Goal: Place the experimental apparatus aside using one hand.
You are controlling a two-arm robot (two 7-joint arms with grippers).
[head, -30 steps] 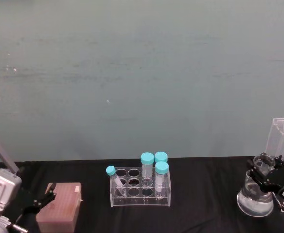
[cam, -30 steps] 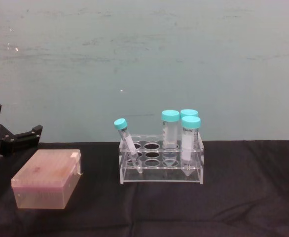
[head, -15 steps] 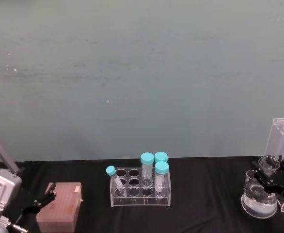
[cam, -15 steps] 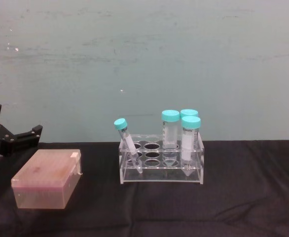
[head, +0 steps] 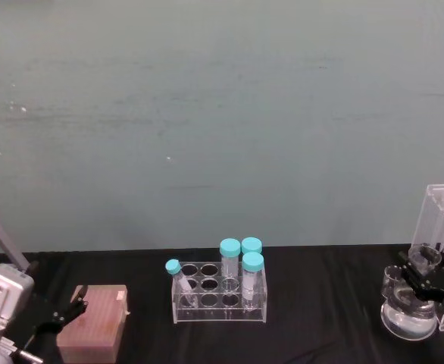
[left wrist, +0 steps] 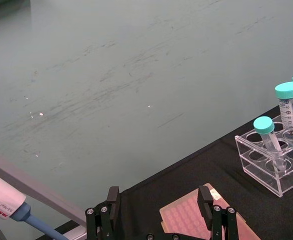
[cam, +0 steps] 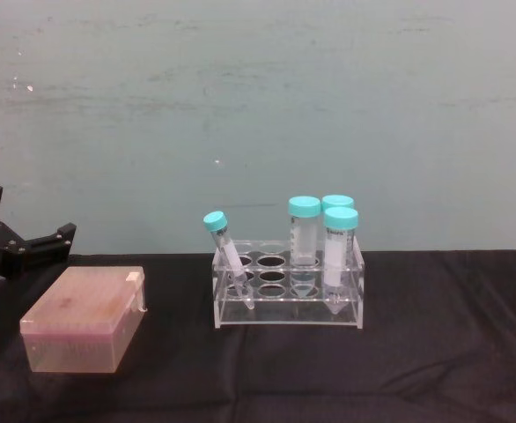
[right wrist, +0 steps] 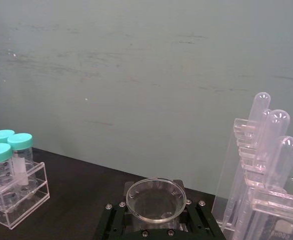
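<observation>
The right end effector (head: 413,282) is clenched on the flask (head: 408,309), which sits on the tabletop (head: 320,303) far right of the capped-tube rack (head: 219,292), just before the glass-tube rack (head: 443,220) and beaker (head: 426,257). The left end effector (left wrist: 159,207) hangs released over the pink box (head: 95,324), left of the capped-tube rack.

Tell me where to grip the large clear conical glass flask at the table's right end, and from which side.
Grip the conical flask by its narrow neck, just under the flared rim, coming from the robot's side. The wide sloping body offers flat fingers no purchase, and the tall acrylic rack of glass tubes crowds its far side. The right gripper already sits at the neck.
</observation>
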